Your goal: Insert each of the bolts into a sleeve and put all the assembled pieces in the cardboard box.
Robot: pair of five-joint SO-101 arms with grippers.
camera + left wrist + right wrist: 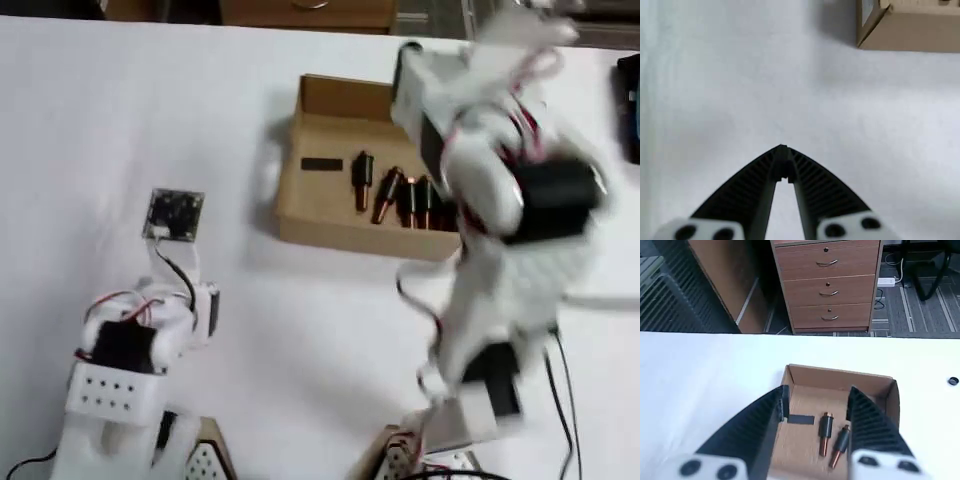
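Cardboard-brown open box (345,100) sits toward the far side of the white counter (150,100). The black-sleeved copper bolts (388,195) lie side by side on its floor. I count about four, though my right arm (500,200) hangs over that end and hides part of the row. My right jaws are spread wide with nothing between them, straight above the box, which reads to me like a drop position. My left arm (120,350) is parked at the near edge, well apart from the box, and the left jaws are pinched together on nothing, presumably to stay out of the way. With every piece I can see already sleeved and boxed, I'd judge the job about finished.
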